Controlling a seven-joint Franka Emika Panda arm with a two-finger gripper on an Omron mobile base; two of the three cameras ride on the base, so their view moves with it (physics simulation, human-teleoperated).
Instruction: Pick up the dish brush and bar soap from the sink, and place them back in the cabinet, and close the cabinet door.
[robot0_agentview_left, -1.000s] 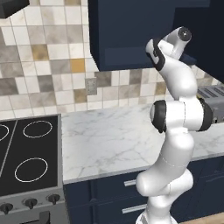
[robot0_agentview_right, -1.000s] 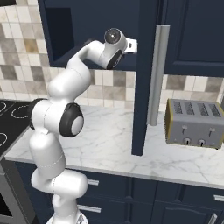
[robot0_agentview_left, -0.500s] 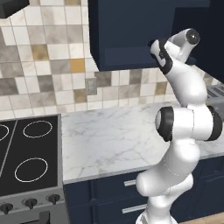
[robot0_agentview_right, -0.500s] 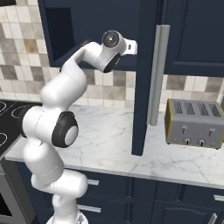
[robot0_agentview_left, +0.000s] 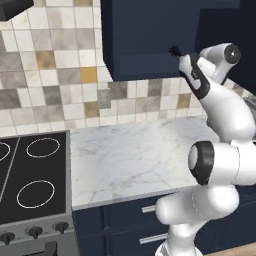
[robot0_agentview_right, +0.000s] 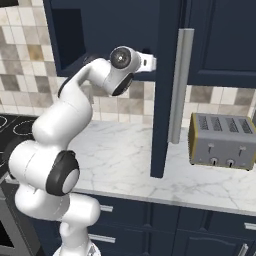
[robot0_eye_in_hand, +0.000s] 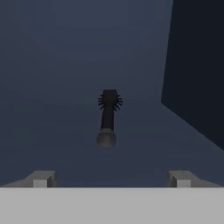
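Hand view: the dish brush (robot0_eye_in_hand: 108, 118) lies on the flat shelf floor of the cabinet (robot0_eye_in_hand: 65, 65), bristle head pointing inward, handle end nearest the gripper (robot0_eye_in_hand: 111, 179). The jaws stand wide apart, empty, short of the brush. Bare floor surrounds it; the cabinet's dark side wall rises at right. Right base view: the cabinet door (robot0_agentview_right: 167, 85) hangs open, edge-on beside the toaster (robot0_agentview_right: 223, 141) on the tabletop (robot0_agentview_right: 125, 160).
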